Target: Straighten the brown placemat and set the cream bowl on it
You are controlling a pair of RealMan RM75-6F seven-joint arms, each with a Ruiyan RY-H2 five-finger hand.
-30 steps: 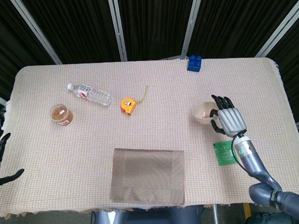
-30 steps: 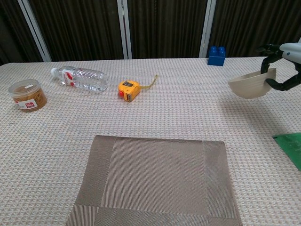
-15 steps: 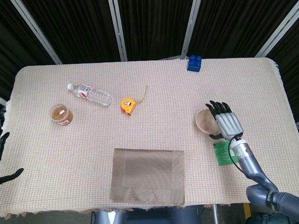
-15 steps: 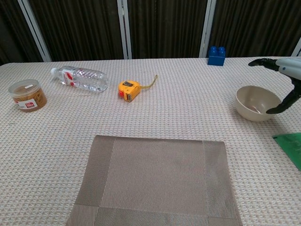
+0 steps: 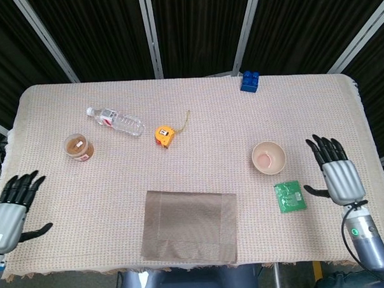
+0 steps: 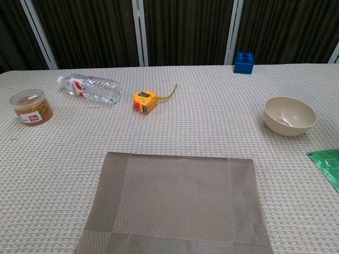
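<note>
Cream bowl upright on cloth, apart from brown placemat, both hands' fingers spread, released.

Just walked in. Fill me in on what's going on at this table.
Nothing is being handled right now. The right hand hovers open, off to the right of the cream bowl, which sits upright on the tablecloth beside a green packet, not on the brown placemat. The left hand is open at the table's left edge. The placemat lies near the front edge, so setting the bowl on it is not yet done.
</note>
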